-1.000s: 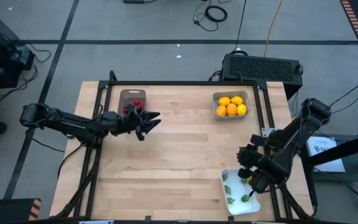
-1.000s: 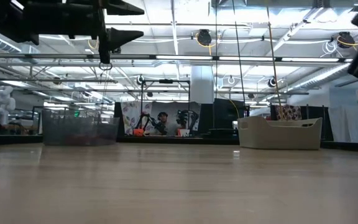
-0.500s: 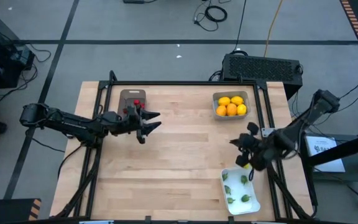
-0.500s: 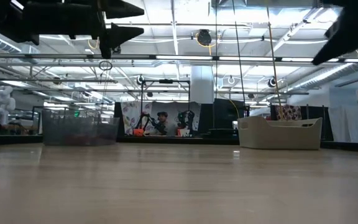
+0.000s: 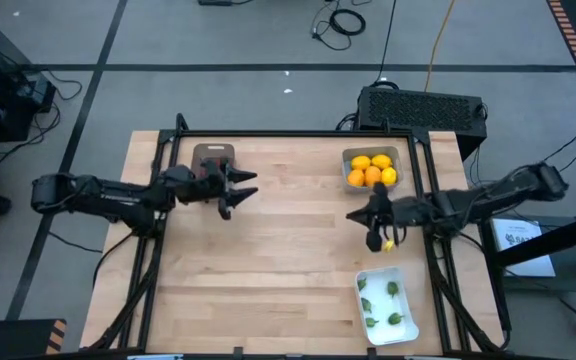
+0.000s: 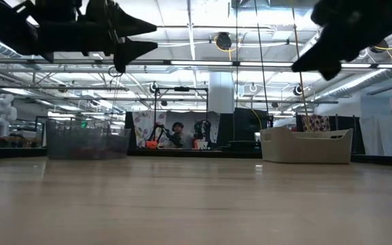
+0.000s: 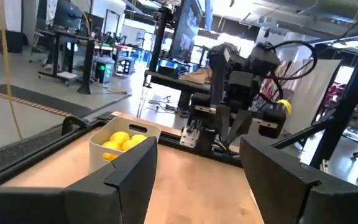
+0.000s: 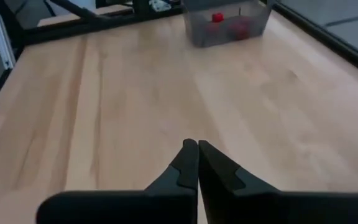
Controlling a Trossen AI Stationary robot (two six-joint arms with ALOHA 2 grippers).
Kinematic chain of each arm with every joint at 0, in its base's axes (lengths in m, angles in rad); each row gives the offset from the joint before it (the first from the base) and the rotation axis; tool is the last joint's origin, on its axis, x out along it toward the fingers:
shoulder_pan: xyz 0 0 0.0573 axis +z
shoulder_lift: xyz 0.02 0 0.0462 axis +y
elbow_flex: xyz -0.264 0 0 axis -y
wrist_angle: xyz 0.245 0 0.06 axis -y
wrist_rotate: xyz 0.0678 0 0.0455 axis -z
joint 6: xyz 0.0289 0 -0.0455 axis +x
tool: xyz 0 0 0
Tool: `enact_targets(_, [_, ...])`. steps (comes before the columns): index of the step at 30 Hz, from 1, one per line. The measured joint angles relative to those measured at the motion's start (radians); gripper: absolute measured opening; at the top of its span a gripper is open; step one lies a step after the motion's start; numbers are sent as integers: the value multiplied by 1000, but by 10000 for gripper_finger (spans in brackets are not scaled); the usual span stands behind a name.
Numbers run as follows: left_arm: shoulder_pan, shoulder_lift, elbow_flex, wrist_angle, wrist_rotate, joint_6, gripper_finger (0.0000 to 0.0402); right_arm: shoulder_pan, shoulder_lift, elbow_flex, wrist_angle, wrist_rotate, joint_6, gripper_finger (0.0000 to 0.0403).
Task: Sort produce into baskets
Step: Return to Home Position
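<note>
The brown-grey basket [image 5: 211, 154] at the far left holds tiny red pieces [image 8: 217, 18]. The grey-blue basket [image 5: 371, 168] at the far right holds yellow and orange citrus [image 5: 372, 170]; it also shows in the left wrist view [image 7: 120, 142]. The white basket [image 5: 385, 306] at the near right holds tiny green pieces [image 5: 393, 289]. My left gripper [image 5: 242, 188] hovers open and empty just beside the brown-grey basket, pointing toward the table's right. My right gripper [image 5: 352, 216] is shut and empty [image 8: 197, 149], above the table between the citrus basket and the white basket, pointing left.
Bare wooden tabletop [image 5: 288, 260] lies between the two arms and toward the near edge. A black frame [image 5: 298, 133] runs along the table's far edge and sides. A black box [image 5: 420, 106] stands behind the far right corner.
My right gripper has left the white basket and swung toward the table's far edge and left, turning until it points left over the bare wood. My left gripper has shifted slightly toward the far edge, staying open.
</note>
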Motion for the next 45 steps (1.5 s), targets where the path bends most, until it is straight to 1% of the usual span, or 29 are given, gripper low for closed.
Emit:
enact_targets(4, [72, -41, 0, -77, 64, -36, 237, -116, 36, 0, 45, -100, -51, 0])
enact_targets(6, [99, -88, 0, -170, 80, -49, 237, -161, 51, 0, 44, -127, -66, 0])
enact_targets(9, [124, -184, 0, -298, 76, -78, 237, -217, 64, 0, 43, -130, -93, 0])
enact_targets(11, [124, -268, 0, -381, 13, -98, 237, -248, 64, 0, 30, -130, -110, 0])
enact_targets(14, [105, -401, 0, -523, -114, -104, 237, -280, 39, 0, -21, -127, -130, 0])
enact_targets(16, [84, -485, 0, -624, -184, -104, 237, -295, 6, 0, -57, -124, -138, 0])
enact_targets(18, [58, -546, -3, -679, -233, -104, 237, -303, -39, 0, -99, -120, -138, 0])
enact_targets(20, [27, -592, -32, -672, -262, -103, 237, -304, -92, 0, -130, -111, -138, 0])
enact_targets(22, [-2, -621, -76, -626, -271, -105, 237, -303, -150, -9, -127, -77, -138, 0])
enact_targets(25, [-39, -658, -142, -587, -311, -114, 237, -304, -244, -63, -74, -46, -139, 0])
enact_targets(28, [-62, -688, -182, -584, -344, -122, 237, -304, -326, -137, -2, -43, -130, 0])
enact_targets(30, [-67, -705, -197, -582, -344, -133, 237, -304, -374, -180, 19, -45, -111, 0])
enact_targets(32, [-70, -721, -207, -589, -322, -131, 237, -303, -417, -218, 18, -47, -96, 0])
enact_targets(37, [-70, -776, -208, -678, -297, -115, 237, -303, -524, -273, -38, -46, -87, 0])
enact_targets(41, [-70, -826, -208, -722, -295, -114, 237, -303, -614, -278, -95, -43, -76, 0])
enact_targets(45, [-69, -845, -208, -768, -295, -110, 237, -303, -690, -278, -169, -43, -73, 0])
